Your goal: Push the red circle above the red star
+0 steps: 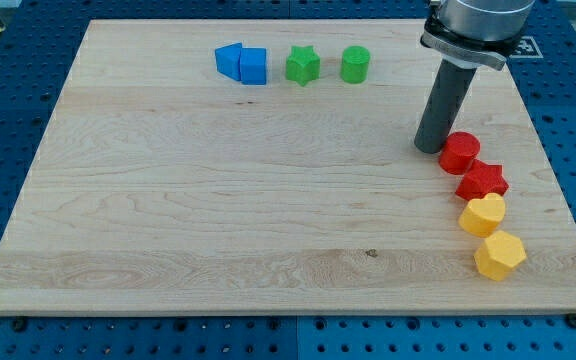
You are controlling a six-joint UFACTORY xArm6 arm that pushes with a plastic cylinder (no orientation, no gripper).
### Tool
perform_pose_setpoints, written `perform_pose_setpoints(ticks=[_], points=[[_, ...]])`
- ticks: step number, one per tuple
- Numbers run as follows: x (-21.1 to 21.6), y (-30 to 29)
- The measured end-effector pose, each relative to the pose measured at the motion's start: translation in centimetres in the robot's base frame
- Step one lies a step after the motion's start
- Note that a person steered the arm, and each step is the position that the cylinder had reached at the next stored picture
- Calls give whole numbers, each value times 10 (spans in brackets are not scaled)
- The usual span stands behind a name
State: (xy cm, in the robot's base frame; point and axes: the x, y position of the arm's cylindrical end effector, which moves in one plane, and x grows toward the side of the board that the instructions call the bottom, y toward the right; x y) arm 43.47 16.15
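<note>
The red circle (459, 153) sits near the view's right edge of the wooden board (218, 200). It touches the red star (482, 181) just below and to its right. My tip (430, 146) stands on the board right against the circle's left side. The rod rises from it toward the view's top.
Two yellow blocks (483, 215) (499, 255) continue the line below the red star. Along the view's top stand two blue blocks (229, 61) (253, 66), a green star (303, 65) and a green circle (355, 64).
</note>
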Motion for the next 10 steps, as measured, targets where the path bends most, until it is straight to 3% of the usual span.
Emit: perform_pose_setpoints(ticks=[2,4,5,6,7,8,10], points=[[5,-23],[2,-171],[-26,-259],[-86,-331],[-147,-367],[-170,-360],[-169,-296]])
